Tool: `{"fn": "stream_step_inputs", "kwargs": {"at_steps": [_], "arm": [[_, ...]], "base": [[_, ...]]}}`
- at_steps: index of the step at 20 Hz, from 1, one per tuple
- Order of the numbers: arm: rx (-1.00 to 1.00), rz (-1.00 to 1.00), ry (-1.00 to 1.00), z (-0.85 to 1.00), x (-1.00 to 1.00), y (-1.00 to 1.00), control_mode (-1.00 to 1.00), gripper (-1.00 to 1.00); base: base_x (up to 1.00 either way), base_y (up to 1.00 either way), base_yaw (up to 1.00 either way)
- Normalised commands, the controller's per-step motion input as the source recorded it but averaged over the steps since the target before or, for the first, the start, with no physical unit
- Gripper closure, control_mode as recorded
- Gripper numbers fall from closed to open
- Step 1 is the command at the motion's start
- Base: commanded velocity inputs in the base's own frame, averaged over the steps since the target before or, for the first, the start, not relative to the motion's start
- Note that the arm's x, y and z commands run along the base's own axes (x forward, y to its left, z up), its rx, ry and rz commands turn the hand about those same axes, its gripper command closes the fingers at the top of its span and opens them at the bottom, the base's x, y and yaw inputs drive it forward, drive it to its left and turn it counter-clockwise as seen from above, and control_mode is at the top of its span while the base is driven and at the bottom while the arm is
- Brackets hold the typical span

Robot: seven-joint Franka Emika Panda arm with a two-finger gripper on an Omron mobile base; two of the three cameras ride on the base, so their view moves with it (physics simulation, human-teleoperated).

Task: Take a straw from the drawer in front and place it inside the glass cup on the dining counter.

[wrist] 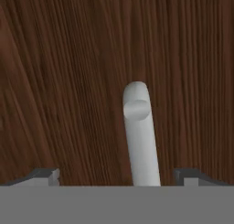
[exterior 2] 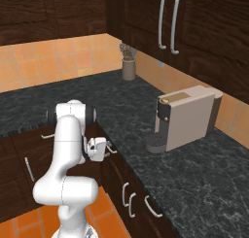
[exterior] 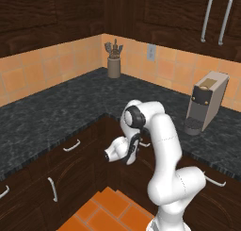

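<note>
The drawer (wrist: 68, 81) is closed: in the hand view its dark-brown wood front takes up the whole background, grain running up and down, and its silver handle (wrist: 139, 136) rises from the bottom edge as a rounded grey bar. The gripper (wrist: 118, 177) sits right up at that front, released, its two dark fingertips (wrist: 43, 176) spread well apart with the handle between them and touching neither.

From the left base view the gripper (exterior: 141, 143) is tucked behind the arm's wrist, low in the inner corner of the cabinets, just under the edge of the black speckled granite worktop (exterior: 56, 112); the handle (exterior: 145, 144) peeps out beside the wrist. In the right base view the hand (exterior 2: 99, 149) points at the same cabinet face, below the worktop (exterior 2: 194, 174) edge.

Further out, a beige coffee machine (exterior: 206, 102) stands on the worktop to the right of the arm, also seen large in the right base view (exterior 2: 187, 116). A utensil holder (exterior: 114, 65) with tools in it stands in the back corner against the orange tiled wall (exterior: 42, 67). Other curved drawer handles (exterior: 71, 145) line the lower cabinets, and the floor is orange tile (exterior: 101, 211).
</note>
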Motion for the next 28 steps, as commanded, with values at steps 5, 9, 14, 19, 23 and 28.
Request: {"fn": "stream_step_inputs", "kwargs": {"at_steps": [5,9,14,19,23,28], "arm": [[0.0,0.0,0.0,-0.12,0.21,0.0,-1.0,-1.0],[0.0,0.0,0.0,-0.07,0.14,0.0,-1.0,1.0],[0.0,0.0,0.0,0.0,0.01,-0.01,-1.0,1.0],[0.0,0.0,0.0,0.0,0.0,0.0,-1.0,1.0],[0.0,-0.01,0.0,-0.05,-0.18,0.28,-1.0,1.0],[0.0,-0.05,0.0,-0.19,-0.46,0.54,-1.0,1.0]], "base": [[0.0,0.0,0.0],[0.0,0.0,0.0],[0.0,0.0,0.0],[0.0,0.0,0.0],[0.0,0.0,0.0],[0.0,0.0,0.0]]}}
